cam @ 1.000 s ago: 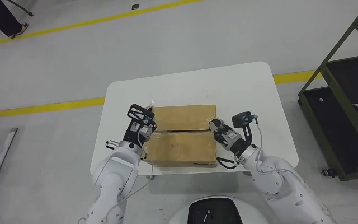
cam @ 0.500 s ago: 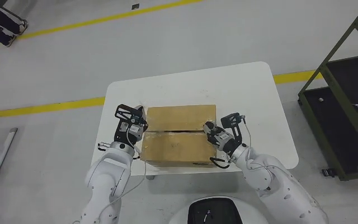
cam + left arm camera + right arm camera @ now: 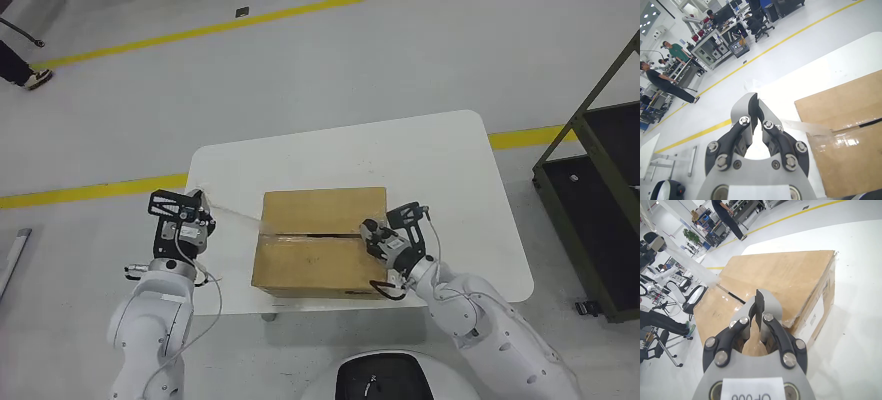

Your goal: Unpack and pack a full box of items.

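Note:
A brown cardboard box (image 3: 320, 240) lies on the white table (image 3: 350, 150), its two top flaps meeting at a seam (image 3: 310, 235). My left gripper (image 3: 188, 213) hangs off the table's left side, shut on a strip of clear tape (image 3: 800, 126). The tape stretches from the fingers (image 3: 753, 106) back to the box (image 3: 844, 113) at its seam end. My right gripper (image 3: 374, 240) is shut, its tips resting on the box top (image 3: 772, 275) near the right end. In the right wrist view, the right gripper (image 3: 759, 298) has the peeled tape (image 3: 687, 264) running off beyond it.
A dark metal shelf rack (image 3: 600, 170) stands on the floor to the right of the table. Bare tabletop lies behind and to the right of the box. A yellow floor line (image 3: 90, 190) runs past the left side.
My left gripper has pulled leftwards away from the box, drawing the tape strip off the seam. My right gripper has shifted slightly left and stays on the box's right end.

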